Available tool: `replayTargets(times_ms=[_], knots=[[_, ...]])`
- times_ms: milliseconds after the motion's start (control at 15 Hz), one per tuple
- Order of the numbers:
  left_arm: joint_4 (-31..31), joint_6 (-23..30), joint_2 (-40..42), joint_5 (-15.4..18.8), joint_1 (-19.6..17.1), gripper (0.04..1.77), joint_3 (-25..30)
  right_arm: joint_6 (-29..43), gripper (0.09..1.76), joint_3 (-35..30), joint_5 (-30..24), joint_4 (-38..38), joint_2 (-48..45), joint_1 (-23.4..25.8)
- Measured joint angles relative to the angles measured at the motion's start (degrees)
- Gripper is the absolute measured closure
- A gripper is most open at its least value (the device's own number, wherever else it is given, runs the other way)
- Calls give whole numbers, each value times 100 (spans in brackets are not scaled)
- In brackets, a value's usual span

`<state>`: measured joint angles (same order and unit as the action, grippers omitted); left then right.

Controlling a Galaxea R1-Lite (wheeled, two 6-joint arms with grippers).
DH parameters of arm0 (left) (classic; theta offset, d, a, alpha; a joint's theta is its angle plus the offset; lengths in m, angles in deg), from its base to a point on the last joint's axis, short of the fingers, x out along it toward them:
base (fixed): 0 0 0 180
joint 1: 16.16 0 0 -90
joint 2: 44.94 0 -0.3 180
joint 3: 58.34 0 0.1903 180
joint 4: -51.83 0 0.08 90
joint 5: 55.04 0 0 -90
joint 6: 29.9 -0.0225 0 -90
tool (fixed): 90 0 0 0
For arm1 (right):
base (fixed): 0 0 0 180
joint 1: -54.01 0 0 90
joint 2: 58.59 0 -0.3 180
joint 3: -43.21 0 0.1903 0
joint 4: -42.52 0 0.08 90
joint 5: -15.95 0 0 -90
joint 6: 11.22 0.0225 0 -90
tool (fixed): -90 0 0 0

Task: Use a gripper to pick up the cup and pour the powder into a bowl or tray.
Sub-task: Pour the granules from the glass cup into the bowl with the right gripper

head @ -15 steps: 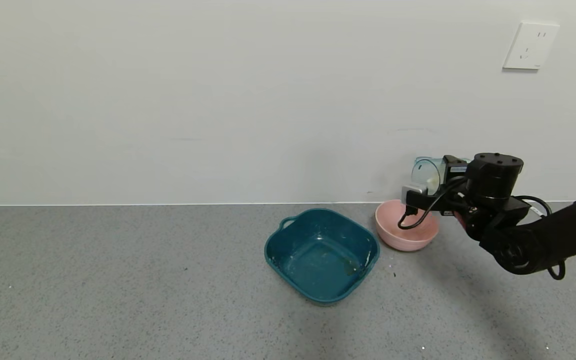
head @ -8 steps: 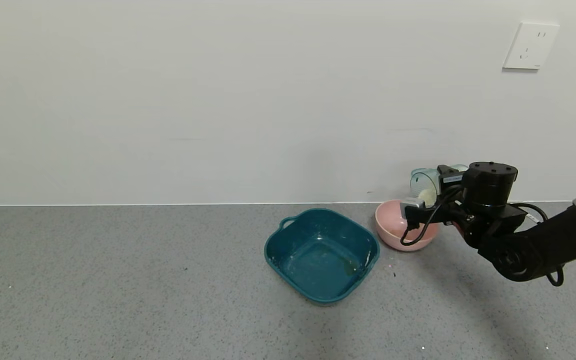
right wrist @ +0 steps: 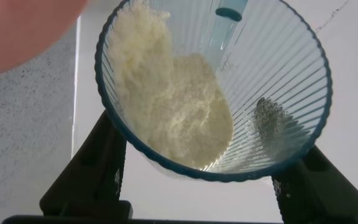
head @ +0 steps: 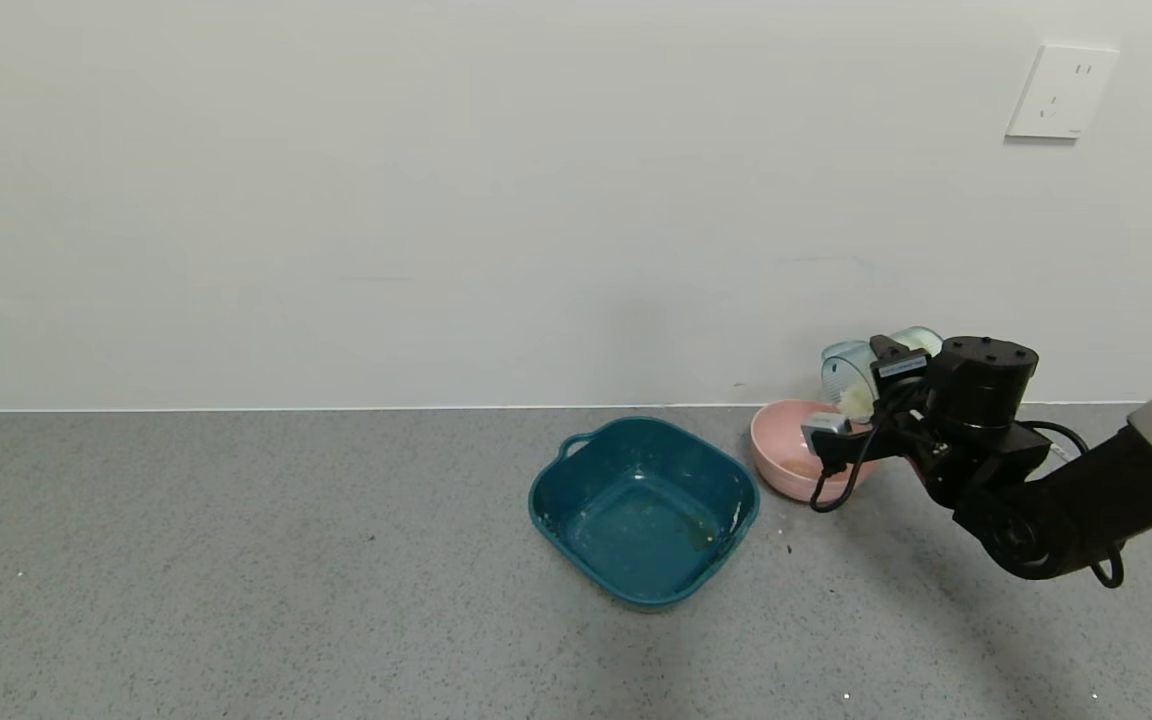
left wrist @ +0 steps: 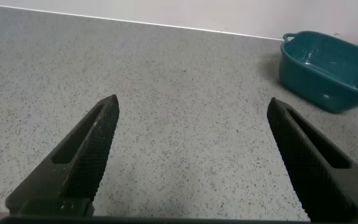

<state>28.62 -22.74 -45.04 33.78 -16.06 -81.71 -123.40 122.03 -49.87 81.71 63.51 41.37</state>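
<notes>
My right gripper [head: 876,378] is shut on the ribbed pale blue-green cup [head: 841,372] and holds it tipped on its side, mouth over the far right rim of the pink bowl [head: 774,452]. A little yellowish powder [head: 798,466] lies in the bowl. In the right wrist view the cup [right wrist: 278,81] sits between both black fingers [right wrist: 98,168], and white powder [right wrist: 173,106] is heaped against its lower wall up to the rim. The blurred bowl [right wrist: 23,31] shows beside the mouth. My left gripper [left wrist: 191,124] is open and empty over bare counter.
A dark teal square tray [head: 644,510] with handles stands just left of the pink bowl, and shows in the left wrist view [left wrist: 328,68]. The white wall runs close behind the bowl, with a socket [head: 1061,92] high on the right. Grey speckled counter [head: 236,560] stretches left and forward.
My right gripper has come down and tipped the cup further toward the pink bowl. The powder has slid toward the cup's mouth, and some now lies in the bowl.
</notes>
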Motion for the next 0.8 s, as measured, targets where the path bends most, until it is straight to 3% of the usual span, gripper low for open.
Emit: replayTargets(times_ms=[800], knots=[[0,0,0,-2,0,9,0,-254,51,-135,21,127,50,-80]])
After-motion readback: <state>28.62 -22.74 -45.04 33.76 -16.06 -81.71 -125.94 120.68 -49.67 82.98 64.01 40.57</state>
